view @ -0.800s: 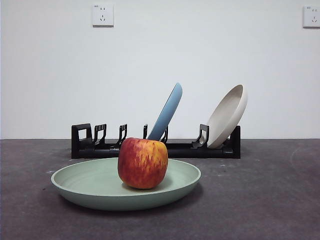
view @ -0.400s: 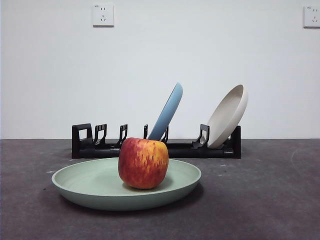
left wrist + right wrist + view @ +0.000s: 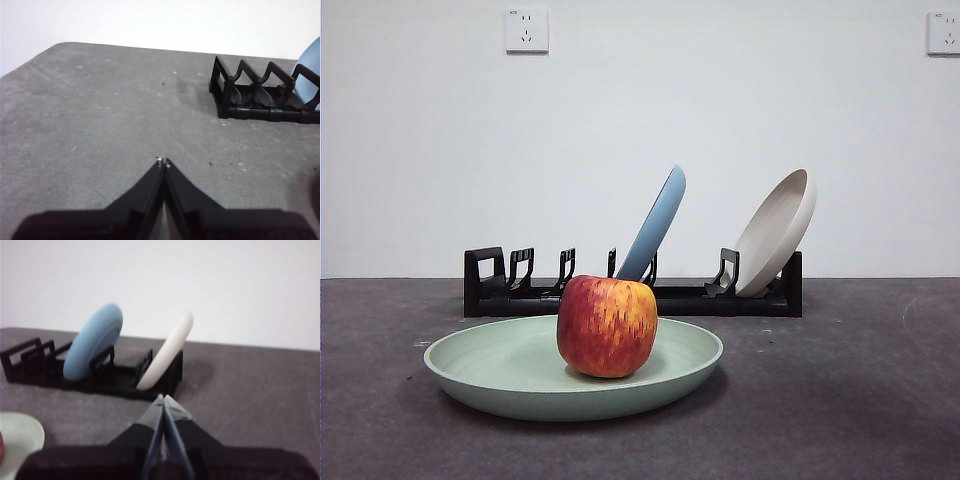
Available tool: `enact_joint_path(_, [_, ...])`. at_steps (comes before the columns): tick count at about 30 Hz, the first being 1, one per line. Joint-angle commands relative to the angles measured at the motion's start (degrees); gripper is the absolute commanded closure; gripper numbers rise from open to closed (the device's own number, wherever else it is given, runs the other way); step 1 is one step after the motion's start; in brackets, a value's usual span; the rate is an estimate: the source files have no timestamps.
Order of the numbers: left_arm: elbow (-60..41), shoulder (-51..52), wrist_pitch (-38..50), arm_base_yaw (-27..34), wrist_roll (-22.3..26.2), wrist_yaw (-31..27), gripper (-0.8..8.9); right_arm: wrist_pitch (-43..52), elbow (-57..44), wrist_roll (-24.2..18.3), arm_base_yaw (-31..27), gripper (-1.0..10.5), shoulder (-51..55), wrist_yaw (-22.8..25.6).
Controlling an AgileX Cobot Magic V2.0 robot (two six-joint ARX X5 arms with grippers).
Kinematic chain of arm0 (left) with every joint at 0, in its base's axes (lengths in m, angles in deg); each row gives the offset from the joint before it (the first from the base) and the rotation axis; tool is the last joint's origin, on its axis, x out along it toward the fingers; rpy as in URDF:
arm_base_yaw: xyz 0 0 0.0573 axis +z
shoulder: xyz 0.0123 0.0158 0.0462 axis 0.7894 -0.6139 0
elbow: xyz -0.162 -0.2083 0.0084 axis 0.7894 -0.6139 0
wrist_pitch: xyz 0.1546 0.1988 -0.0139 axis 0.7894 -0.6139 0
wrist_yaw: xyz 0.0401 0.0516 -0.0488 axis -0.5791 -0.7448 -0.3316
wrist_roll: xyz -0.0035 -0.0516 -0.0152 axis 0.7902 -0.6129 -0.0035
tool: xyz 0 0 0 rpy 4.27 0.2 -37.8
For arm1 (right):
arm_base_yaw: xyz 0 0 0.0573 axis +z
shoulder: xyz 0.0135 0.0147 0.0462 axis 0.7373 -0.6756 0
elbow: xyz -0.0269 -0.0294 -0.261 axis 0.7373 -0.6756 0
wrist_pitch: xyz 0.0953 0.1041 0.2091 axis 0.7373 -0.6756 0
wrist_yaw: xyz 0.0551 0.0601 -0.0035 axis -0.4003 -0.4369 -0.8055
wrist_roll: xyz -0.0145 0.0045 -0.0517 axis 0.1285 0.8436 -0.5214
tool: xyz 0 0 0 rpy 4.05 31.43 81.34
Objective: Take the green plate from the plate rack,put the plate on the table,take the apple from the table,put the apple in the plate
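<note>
The green plate (image 3: 500, 375) lies flat on the dark grey table (image 3: 840, 400), near the front. The red and yellow apple (image 3: 606, 326) sits upright in the plate's middle. Behind them stands the black plate rack (image 3: 520, 285); it also shows in the left wrist view (image 3: 250, 95) and the right wrist view (image 3: 30, 362). My left gripper (image 3: 163, 162) is shut and empty, above bare table off one end of the rack. My right gripper (image 3: 161, 399) is shut and empty, facing the rack; the green plate's edge (image 3: 20, 437) shows beside it. Neither gripper shows in the front view.
A light blue plate (image 3: 655, 222) and a cream-white plate (image 3: 775, 232) lean in the rack's slots; both show in the right wrist view, blue (image 3: 92, 347) and white (image 3: 167, 352). A white wall with two sockets (image 3: 525, 30) stands behind.
</note>
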Motion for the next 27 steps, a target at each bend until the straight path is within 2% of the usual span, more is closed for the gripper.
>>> enact_joint_path(1, [-0.8, 0.2, 0.2, 0.1, -0.4, 0.1, 8.16, 0.4, -3.1, 0.6, 0.0, 9.5, 2.1, 0.1])
enact_joint_path(17, [-0.8, 0.2, 0.2, 0.1, -0.4, 0.1, 8.16, -7.5, -6.6, 2.1, 0.6, 9.5, 4.9, -0.2])
enact_joint_path(21, [-0.8, 0.2, 0.2, 0.1, -0.4, 0.1, 8.16, -7.4, -6.6, 3.7, 0.5, 9.5, 4.9, -0.2])
enact_joint_path(27, [-0.8, 0.2, 0.2, 0.1, -0.4, 0.1, 8.16, -7.4, -6.5, 3.6, 0.5, 9.5, 4.5, 0.1])
